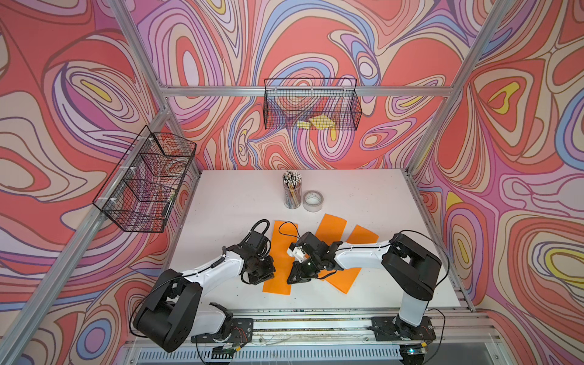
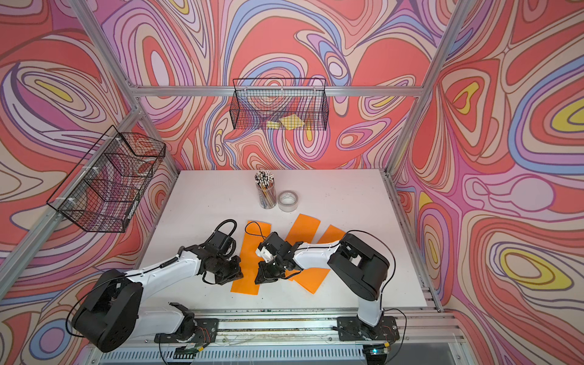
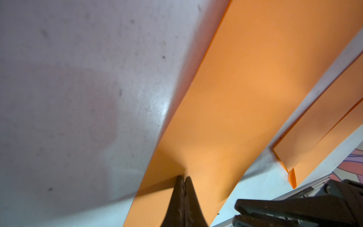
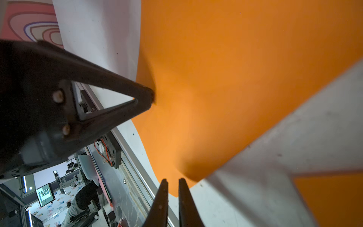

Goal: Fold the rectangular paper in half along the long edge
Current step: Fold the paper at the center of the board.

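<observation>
The paper (image 1: 280,241) lies flat near the middle of the front edge of the table (image 1: 379,196), as narrow as the folded strips (image 1: 333,229) beside it, so creasing seems in hand. The left gripper (image 3: 182,177), closed tight, presses its tips on it. The right gripper (image 4: 173,180), a slit apart and seemingly empty, sits at its near corner. Next: stroke along the fold without dragging it.

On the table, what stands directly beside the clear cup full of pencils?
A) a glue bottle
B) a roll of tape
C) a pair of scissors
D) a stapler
B: in both top views a pale roll of tape stands close beside the cup of pencils, toward the far side of the table.
</observation>
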{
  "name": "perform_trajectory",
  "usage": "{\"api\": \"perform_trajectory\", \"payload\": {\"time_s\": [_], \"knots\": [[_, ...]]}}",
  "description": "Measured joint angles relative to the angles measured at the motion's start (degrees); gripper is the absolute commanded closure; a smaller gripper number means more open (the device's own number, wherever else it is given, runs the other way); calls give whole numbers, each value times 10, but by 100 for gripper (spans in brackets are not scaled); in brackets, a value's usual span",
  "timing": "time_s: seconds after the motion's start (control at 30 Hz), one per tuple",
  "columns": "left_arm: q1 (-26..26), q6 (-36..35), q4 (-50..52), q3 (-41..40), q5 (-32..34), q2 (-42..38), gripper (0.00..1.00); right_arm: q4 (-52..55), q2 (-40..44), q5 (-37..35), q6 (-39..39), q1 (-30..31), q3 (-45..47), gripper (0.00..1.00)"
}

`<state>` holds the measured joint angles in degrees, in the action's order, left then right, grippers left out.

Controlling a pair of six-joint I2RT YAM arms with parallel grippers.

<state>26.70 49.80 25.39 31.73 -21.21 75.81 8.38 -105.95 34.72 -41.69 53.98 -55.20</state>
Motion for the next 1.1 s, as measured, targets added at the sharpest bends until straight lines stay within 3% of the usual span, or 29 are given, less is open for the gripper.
{"api": "perform_trajectory", "payload": {"time_s": [0.63,1.1], "knots": [[0,0,1,0,2,-1,100,33,23,-8,3,11,-19,85],[1,0,1,0,3,-1,100,-2,-28,8,-1,31,-10,86]]}}
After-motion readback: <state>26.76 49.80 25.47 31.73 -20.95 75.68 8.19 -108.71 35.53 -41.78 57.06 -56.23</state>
